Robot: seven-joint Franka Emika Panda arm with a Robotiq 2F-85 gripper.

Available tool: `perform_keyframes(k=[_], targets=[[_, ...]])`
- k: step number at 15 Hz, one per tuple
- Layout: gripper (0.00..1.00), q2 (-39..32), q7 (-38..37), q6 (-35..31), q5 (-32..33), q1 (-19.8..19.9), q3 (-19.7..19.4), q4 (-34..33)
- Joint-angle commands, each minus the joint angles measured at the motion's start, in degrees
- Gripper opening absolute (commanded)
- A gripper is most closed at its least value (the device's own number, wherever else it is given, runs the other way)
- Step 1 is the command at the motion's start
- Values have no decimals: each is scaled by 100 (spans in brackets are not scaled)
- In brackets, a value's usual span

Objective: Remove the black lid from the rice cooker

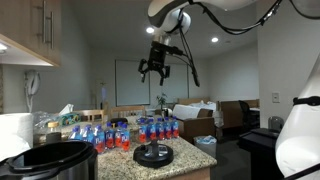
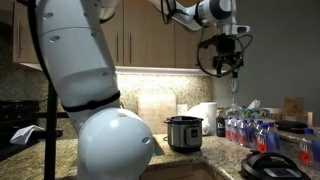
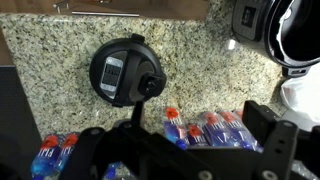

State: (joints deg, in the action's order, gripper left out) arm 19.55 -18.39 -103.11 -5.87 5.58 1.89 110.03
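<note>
While the gripper [image 1: 155, 70] hangs high above the black lid [image 3: 125, 72], its fingers spread wide and holding nothing, the lid lies flat on the granite counter [image 3: 50, 60]; the rice cooker [image 2: 184, 132] stands uncovered, well apart from the lid; small bottles [image 3: 205, 128] cluster near the lid.
</note>
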Motion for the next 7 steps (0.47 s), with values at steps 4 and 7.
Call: perform_keyframes(k=[4, 7], targets=[[100, 470, -1422, -34, 886, -307, 922, 280], [100, 550, -1488, -43, 920, -286, 931, 360]])
